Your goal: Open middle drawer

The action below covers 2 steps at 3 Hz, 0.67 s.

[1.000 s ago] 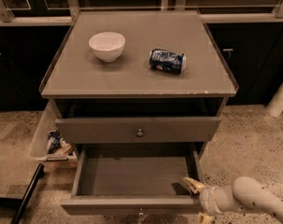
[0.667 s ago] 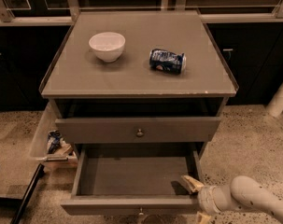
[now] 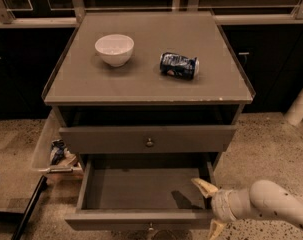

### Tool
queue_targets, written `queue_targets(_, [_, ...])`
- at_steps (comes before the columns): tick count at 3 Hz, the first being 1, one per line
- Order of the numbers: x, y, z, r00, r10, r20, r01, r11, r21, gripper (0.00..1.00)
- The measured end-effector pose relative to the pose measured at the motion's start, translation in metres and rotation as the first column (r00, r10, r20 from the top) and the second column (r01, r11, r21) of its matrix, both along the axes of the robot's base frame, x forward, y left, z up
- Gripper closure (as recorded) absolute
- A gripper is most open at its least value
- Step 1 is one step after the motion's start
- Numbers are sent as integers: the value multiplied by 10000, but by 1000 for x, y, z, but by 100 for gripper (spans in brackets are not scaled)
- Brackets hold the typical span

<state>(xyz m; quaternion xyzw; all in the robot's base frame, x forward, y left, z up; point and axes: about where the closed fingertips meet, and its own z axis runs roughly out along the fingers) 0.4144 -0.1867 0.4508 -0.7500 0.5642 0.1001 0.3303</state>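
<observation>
- Below the front edge of the tabletop (image 3: 141,84), the middle drawer (image 3: 136,218) stands pulled far out toward the camera. Its plain grey floor is bare and in full view, and its front panel is well forward of that edge.
- By this, the opening looks as good as done. Little seems left beyond perhaps a last bit of travel and letting go.
- Just above it, the upper drawer (image 3: 116,139) sits only slightly out, its knob under the middle of the front edge.
- The arm (image 3: 276,206) enters from the lower right, beyond the tabletop's front right corner. It lies low and tilted well downward, pointing left at the right end of the open drawer's front.
- The gripper (image 3: 209,209) is at that right front corner of the drawer with its fingers spread apart. One finger (image 3: 203,186) reaches inside over the floor and the other hangs outside the front panel. It does not look clamped on anything.
- The middle drawer's own small knob (image 3: 151,227) is untouched, well left of the gripper.
</observation>
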Motion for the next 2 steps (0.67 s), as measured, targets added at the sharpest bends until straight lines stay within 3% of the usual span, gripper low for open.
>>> queue_targets(1, [2,4,57,9954,402,864,-377,9988,-303,0])
queue_targets(2, [8,11,90,9892,738,1268,-693,9968,-393,0])
